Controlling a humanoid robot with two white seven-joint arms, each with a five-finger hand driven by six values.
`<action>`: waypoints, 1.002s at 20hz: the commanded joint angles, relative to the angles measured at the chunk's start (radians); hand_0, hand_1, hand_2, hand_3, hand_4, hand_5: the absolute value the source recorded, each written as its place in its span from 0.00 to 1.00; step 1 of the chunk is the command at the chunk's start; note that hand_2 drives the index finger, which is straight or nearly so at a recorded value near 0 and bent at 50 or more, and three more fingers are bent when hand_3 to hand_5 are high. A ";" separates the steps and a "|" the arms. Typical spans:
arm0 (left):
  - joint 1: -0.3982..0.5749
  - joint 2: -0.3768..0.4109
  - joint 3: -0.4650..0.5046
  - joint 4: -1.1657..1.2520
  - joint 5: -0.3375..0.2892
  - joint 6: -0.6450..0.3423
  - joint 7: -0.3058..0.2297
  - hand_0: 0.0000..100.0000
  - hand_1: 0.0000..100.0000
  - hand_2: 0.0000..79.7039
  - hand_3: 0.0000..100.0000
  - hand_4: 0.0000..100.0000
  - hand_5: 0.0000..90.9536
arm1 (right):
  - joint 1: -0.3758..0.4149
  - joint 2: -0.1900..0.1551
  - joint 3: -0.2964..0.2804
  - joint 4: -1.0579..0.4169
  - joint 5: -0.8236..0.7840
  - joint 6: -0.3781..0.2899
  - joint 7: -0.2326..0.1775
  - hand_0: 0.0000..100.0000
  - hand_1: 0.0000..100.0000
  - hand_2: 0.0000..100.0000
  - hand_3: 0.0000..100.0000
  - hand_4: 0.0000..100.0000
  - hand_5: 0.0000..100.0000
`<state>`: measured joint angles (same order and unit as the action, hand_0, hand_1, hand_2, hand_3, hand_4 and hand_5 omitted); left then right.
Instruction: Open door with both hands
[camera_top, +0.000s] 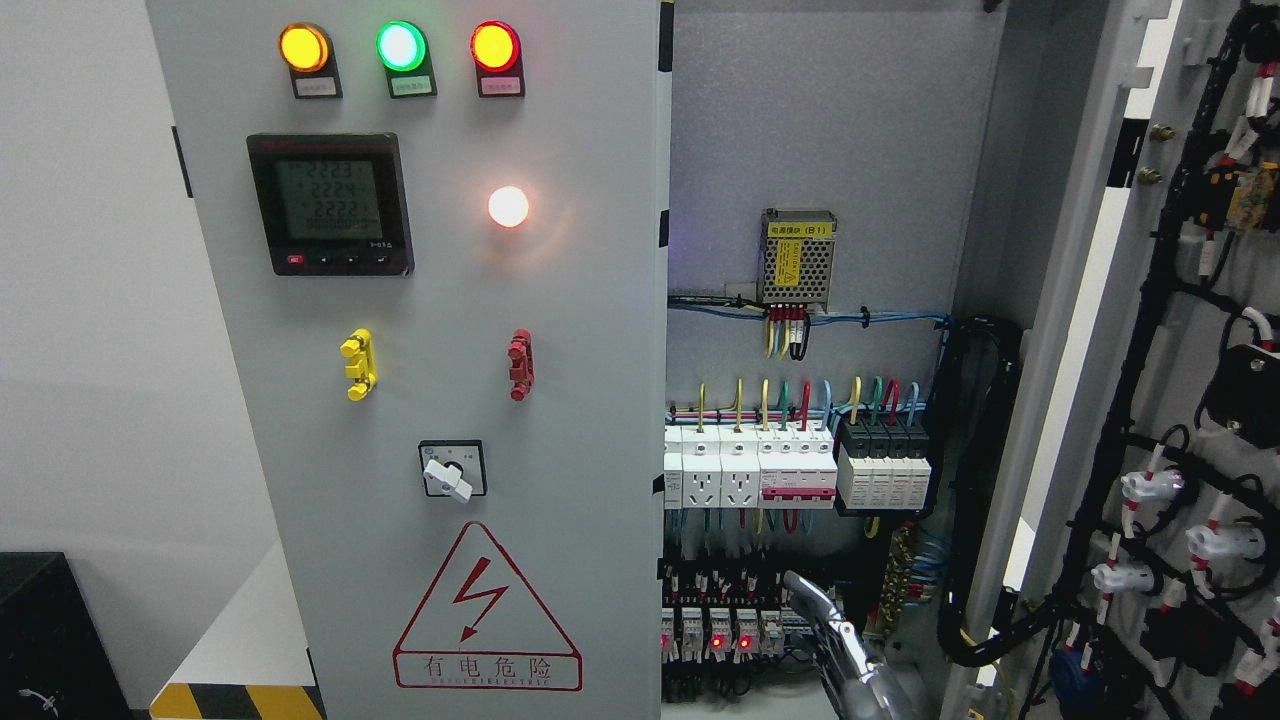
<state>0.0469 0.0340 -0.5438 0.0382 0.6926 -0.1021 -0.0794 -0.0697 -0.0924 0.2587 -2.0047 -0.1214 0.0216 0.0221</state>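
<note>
A shiny robot hand (835, 640) pokes up by the open right door (1180, 400), fingers hard to tell.

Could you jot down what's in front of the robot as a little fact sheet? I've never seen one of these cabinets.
cabinet: grey electrical cabinet, inside exposed
left door: closed door with warning triangle
right door: swung open, wiring on its inner face
lamps: three lit at top, one white lamp below
meter: digital display, on
switch: rotary knob
inside: breakers, power supply
robot: one metallic hand at bottom, side unclear
</note>
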 joint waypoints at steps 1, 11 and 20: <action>-0.001 -0.009 0.004 0.000 -0.007 0.002 -0.005 0.00 0.00 0.00 0.00 0.00 0.00 | -0.114 0.072 -0.007 0.064 -0.010 0.015 0.001 0.00 0.00 0.00 0.00 0.00 0.00; 0.001 -0.009 0.005 0.000 -0.007 0.004 -0.005 0.00 0.00 0.00 0.00 0.00 0.00 | -0.288 0.076 -0.006 0.147 -0.015 0.129 0.005 0.00 0.00 0.00 0.00 0.00 0.00; 0.001 -0.009 0.005 0.000 -0.007 0.004 -0.005 0.00 0.00 0.00 0.00 0.00 0.00 | -0.387 0.069 -0.003 0.248 -0.110 0.153 0.007 0.00 0.00 0.00 0.00 0.00 0.00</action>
<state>0.0474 0.0057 -0.5393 0.0383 0.6860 -0.0979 -0.0848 -0.3855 -0.0153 0.2546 -1.8586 -0.1715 0.1713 0.0303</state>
